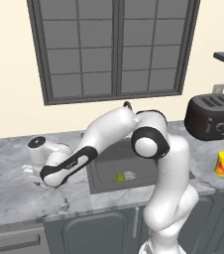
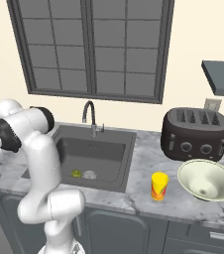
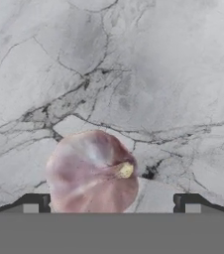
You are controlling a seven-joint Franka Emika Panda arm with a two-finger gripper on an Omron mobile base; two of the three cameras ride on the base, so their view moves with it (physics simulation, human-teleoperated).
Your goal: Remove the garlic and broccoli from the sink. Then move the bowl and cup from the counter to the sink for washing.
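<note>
Garlic lies on the marble counter, left of the sink; the gripper hangs just over it with jaws spread wide, gripping nothing; broccoli sits in the basin beside the drain disc; cup and bowl stand on the worktop to the right, below the toaster.

Nothing readable anywhere here, honestly. The toaster at about 3 o'clock has round knobs but no brand or numbers. The cup just has a red-orange patch, no lettering.
</note>
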